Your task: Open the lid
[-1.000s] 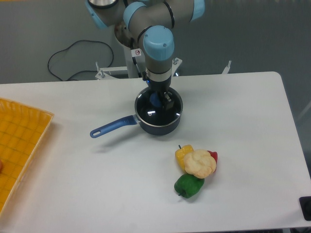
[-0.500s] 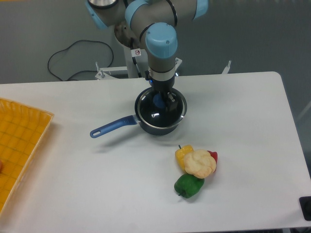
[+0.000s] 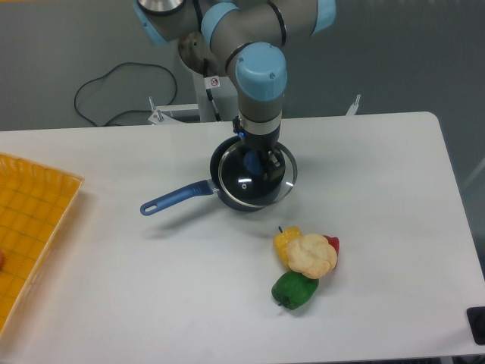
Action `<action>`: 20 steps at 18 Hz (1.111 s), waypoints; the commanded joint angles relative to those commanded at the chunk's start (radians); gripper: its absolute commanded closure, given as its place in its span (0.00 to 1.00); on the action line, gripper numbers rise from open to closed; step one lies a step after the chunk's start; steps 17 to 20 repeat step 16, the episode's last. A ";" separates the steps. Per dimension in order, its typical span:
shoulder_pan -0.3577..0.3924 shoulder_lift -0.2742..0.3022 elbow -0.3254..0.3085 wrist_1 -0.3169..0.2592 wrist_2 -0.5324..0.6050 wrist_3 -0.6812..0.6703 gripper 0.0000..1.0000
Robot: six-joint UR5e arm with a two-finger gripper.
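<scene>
- Covering most of the view, white tabletop (image 3: 151,288), matte, rounded far-right corner; grey floor behind it, black cable (image 3: 114,91) looped on the floor, metal arm base (image 3: 182,114) at the far edge.
- One arm, grey with light-blue joints, reaching down from the top centre.
- One tool (image 3: 256,161), pointing straight down, clenched on the blue knob of the lid.
- One lid (image 3: 258,180), clear glass with a thin metal rim, held by its knob, sitting off-centre toward the right of the saucepan so its rim overhangs the pan's right side; pan's left rim shows uncovered. Cannot tell if the lid touches the pan.
- One saucepan (image 3: 224,199), dark blue, long blue handle pointing left toward the near side.
- One yellow tray (image 3: 38,220), gridded, at the left edge, partly cut off.
- One cluster of toy food near the pan's front right, pieces touching: one green pepper (image 3: 294,290), one yellow pepper (image 3: 286,240), one pale cauliflower-like piece (image 3: 311,255), one red piece (image 3: 333,243) mostly hidden.
- One dark object (image 3: 477,324) at the bottom-right corner, cut off.
</scene>
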 joint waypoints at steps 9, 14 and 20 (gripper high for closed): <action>0.002 -0.089 0.130 -0.035 -0.002 -0.043 0.55; 0.005 -0.117 0.180 -0.060 -0.002 -0.046 0.55; 0.005 -0.118 0.184 -0.063 -0.002 -0.052 0.55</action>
